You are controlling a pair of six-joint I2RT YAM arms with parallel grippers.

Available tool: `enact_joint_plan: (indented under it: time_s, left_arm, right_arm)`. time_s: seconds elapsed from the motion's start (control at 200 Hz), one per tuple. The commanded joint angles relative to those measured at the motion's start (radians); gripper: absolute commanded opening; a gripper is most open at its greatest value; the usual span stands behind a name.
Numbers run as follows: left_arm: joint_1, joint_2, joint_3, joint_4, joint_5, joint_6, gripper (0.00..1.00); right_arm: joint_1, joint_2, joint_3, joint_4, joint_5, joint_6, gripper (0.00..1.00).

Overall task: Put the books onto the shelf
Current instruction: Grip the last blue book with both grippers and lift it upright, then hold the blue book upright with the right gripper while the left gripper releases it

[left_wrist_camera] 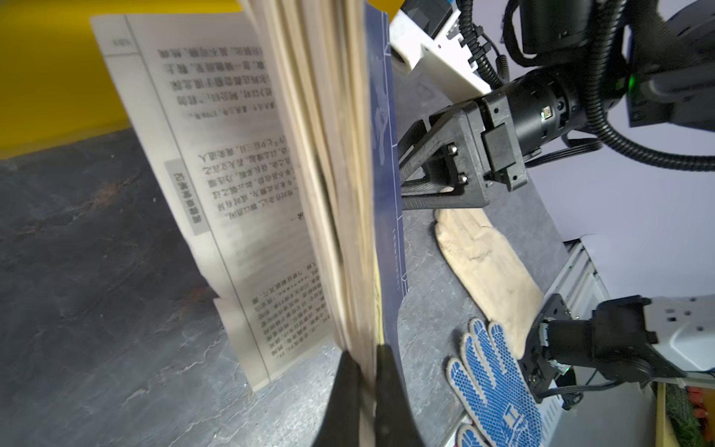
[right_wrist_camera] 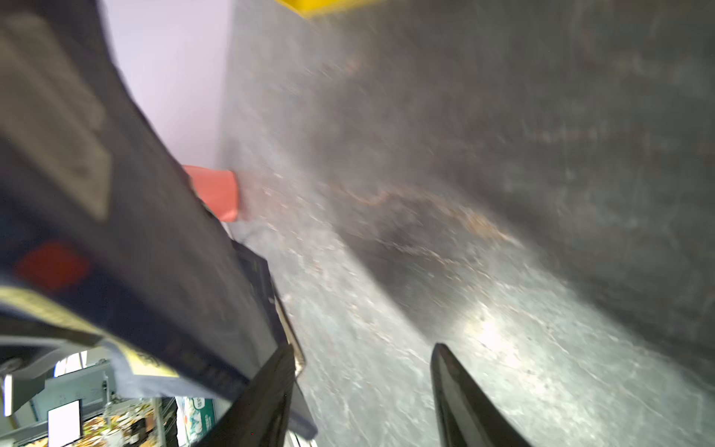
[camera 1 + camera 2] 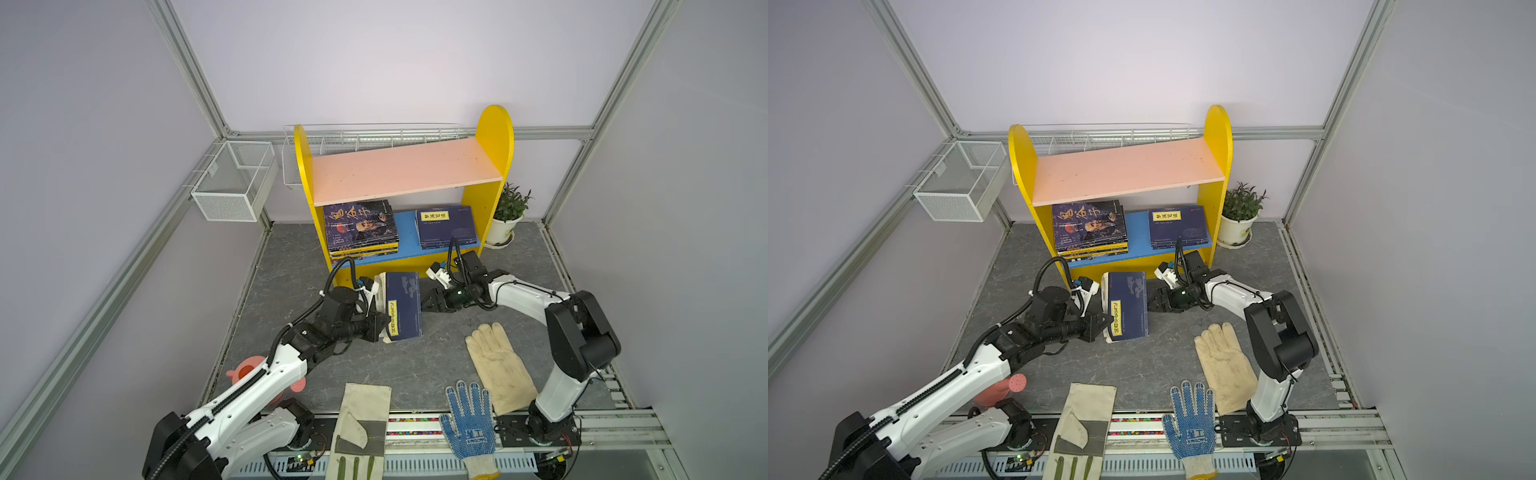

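A navy book (image 3: 403, 307) with a yellow title label hangs in front of the shelf (image 3: 409, 170), just above the table. My left gripper (image 3: 380, 326) is shut on its left edge. In the left wrist view the left gripper (image 1: 363, 350) pinches the book (image 1: 381, 154) by its cover and a wad of pages, while other pages fan loose. My right gripper (image 3: 424, 301) stands open at the book's right edge. In the right wrist view the right gripper (image 2: 363, 345) has only table between its fingers, with the book (image 2: 154, 232) beside one finger. Two stacks of books (image 3: 360, 226) (image 3: 444, 226) lie on the blue lower board.
Work gloves lie near the front: a cream glove (image 3: 500, 365), a blue-dotted glove (image 3: 469, 419) and a canvas glove (image 3: 361, 428). A potted plant (image 3: 509, 216) stands right of the shelf. A wire basket (image 3: 232, 180) hangs at the left wall. A pink watering can (image 3: 249, 370) sits behind my left arm.
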Motion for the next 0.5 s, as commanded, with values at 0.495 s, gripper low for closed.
enact_joint_plan:
  time_s: [0.495]
  left_arm:
    - [-0.004,-0.077,0.037,0.017,0.024,0.019,0.0]
  right_arm:
    - [-0.029,-0.266,-0.067,0.166,-0.097,0.073,0.61]
